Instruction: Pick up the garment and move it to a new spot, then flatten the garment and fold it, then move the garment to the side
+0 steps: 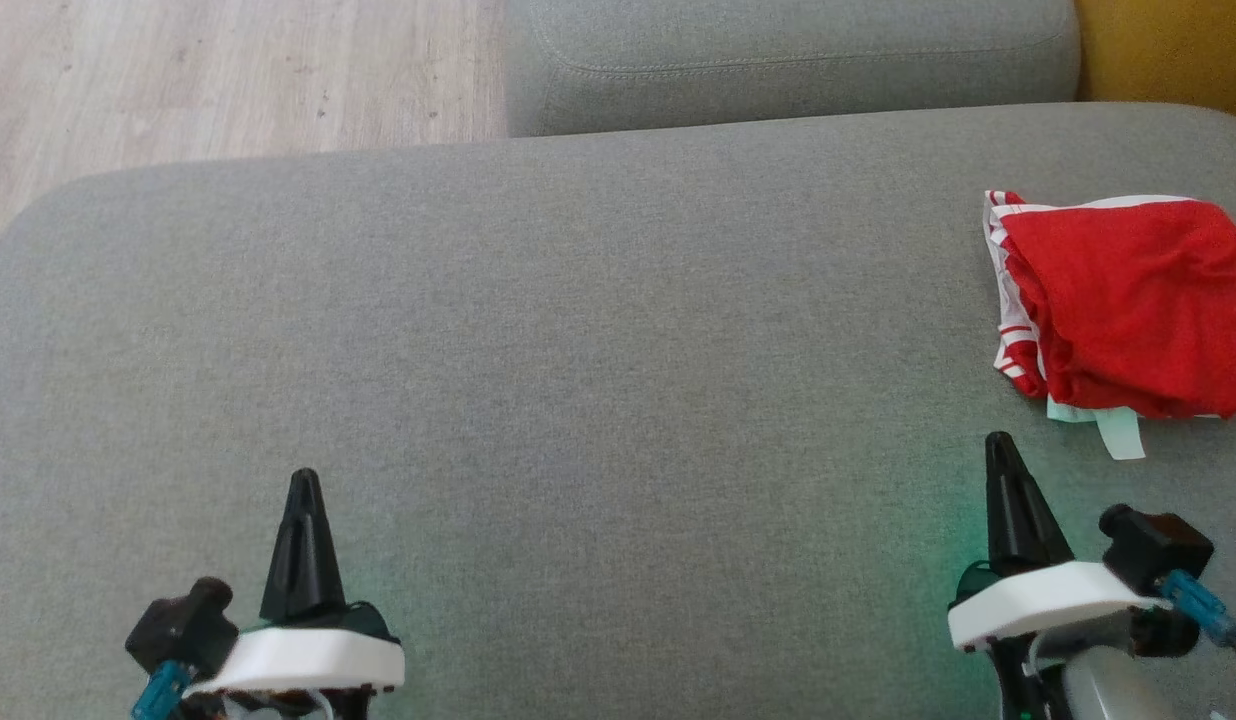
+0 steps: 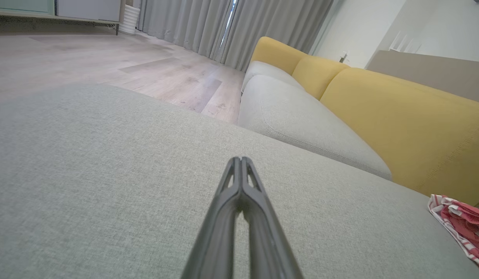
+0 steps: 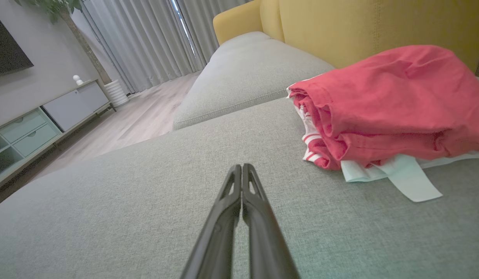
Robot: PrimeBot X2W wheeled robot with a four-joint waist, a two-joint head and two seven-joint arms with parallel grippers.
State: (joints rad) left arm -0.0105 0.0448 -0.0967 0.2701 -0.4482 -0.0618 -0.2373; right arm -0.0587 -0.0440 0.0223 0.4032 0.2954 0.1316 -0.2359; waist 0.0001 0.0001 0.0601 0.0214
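On woven grey cushion [image 1: 578, 350]: folded red garment [image 1: 1128, 300]; left gripper [image 1: 304, 482], right gripper [image 1: 999, 445] closed.

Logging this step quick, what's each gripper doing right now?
Left gripper: closed, holding nothing.
Right gripper: closed, holding nothing.
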